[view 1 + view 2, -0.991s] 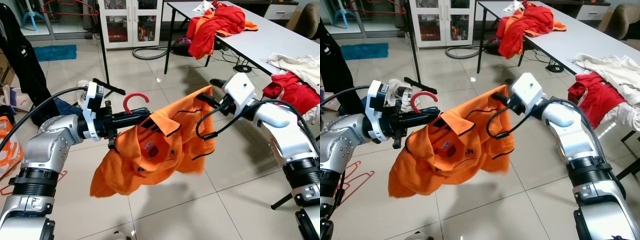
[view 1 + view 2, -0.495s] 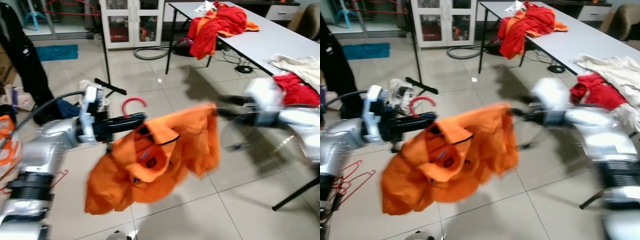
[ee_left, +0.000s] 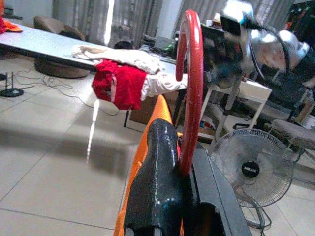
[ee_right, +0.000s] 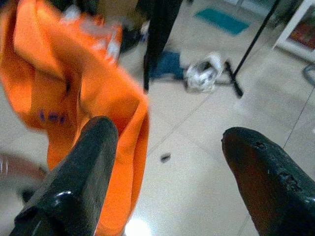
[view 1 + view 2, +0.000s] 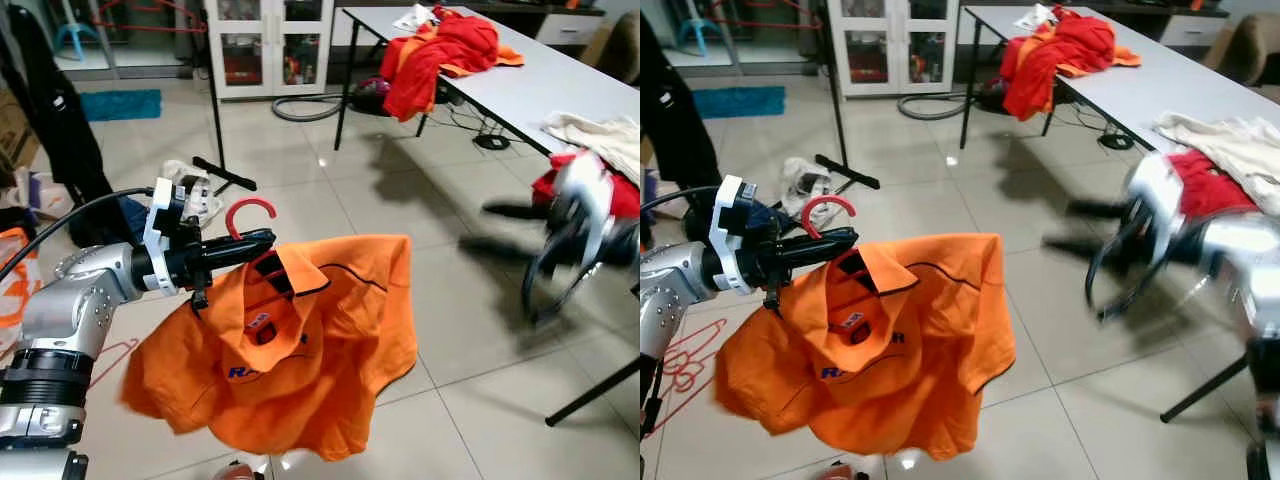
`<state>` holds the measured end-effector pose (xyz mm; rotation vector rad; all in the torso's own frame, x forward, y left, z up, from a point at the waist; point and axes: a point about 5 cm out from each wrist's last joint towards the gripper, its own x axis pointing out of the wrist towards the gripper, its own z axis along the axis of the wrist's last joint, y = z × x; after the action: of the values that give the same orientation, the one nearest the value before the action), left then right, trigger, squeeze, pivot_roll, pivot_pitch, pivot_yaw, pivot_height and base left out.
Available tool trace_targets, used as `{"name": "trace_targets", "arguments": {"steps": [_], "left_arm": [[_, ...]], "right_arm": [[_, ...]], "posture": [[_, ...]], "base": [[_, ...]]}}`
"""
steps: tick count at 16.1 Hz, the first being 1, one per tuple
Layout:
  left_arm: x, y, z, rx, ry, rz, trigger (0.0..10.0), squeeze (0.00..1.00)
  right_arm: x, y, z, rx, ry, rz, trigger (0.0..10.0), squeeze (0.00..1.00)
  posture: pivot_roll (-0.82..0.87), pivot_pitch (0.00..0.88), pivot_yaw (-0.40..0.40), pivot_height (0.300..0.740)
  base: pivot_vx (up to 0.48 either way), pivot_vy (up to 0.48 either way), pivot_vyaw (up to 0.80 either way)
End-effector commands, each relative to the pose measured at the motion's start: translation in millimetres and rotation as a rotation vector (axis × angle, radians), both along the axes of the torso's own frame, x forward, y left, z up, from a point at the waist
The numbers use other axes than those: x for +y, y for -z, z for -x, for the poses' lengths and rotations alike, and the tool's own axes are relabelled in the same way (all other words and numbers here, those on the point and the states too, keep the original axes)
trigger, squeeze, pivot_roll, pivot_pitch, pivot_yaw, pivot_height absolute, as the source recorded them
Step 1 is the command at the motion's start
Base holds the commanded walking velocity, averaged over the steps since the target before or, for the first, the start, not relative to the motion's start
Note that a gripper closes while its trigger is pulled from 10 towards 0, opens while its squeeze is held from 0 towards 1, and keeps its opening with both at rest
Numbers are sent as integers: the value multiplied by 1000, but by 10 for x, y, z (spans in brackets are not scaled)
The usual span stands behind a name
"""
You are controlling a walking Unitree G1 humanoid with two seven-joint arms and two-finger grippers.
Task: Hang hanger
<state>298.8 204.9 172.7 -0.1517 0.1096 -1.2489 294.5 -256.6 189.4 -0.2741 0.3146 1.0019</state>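
Beyond the tiled floor, a garment rack (image 5: pixel 213 95) stands ahead-left of the left gripper (image 5: pixel 235 246), clamped on the red hanger (image 5: pixel 249 208) (orange polo (image 5: pixel 290 350) draped); right gripper (image 4: pixel 167 162), blurred, seemingly spread.

Left arm: you see it bent at the elbow, forearm reaching forward and level across your left side.
Left gripper (image 5: pixel 262 238): fingers pressed together on the neck of the red hanger (image 3: pixel 191 83).
Right arm: blurred at your right edge, held out to the side.
Right gripper (image 4: pixel 167 147): fingers (image 4: pixel 83 172) spread wide apart, nothing between them.
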Motion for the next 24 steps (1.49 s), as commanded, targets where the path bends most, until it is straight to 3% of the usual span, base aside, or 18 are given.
{"name": "trace_targets", "arguments": {"steps": [1,3,5,7,9,11,15,24], "left_arm": [[-11,-118,-29,-54,6,10,0,0],[1,-124,-33,-55,0,10,0,0],[27,-144,-31,-57,-6,8,0,0],[39,-152,-31,-58,-9,5,0,0],[33,-174,-34,-60,-13,3,0,0],[22,-190,-24,-63,-9,3,0,0],[30,-210,-17,-68,-9,0,0,0],[16,-223,-19,-72,-12,3,0,0]], "right_arm": [[133,217,84,38,-38,53,10000,0],[229,382,162,75,-49,41,10000,0],[468,678,233,108,29,-60,10000,0],[569,705,225,95,78,-121,10000,0],[684,703,133,57,207,-238,10000,0],[773,790,128,87,274,-288,10000,0],[961,959,185,156,318,-315,10000,0],[1143,1082,237,215,327,-321,10000,0]], "posture": [[-71,0,-71,740],[-69,0,-69,740],[-64,0,-65,740],[-63,0,-60,740],[-65,0,-56,740],[-63,15,-52,740],[-58,19,-53,740],[-57,21,-60,740]], "base": [[0,0,0],[0,0,0],[0,0,0],[0,0,0],[0,0,0],[0,0,0],[0,0,0],[0,0,0]]}}
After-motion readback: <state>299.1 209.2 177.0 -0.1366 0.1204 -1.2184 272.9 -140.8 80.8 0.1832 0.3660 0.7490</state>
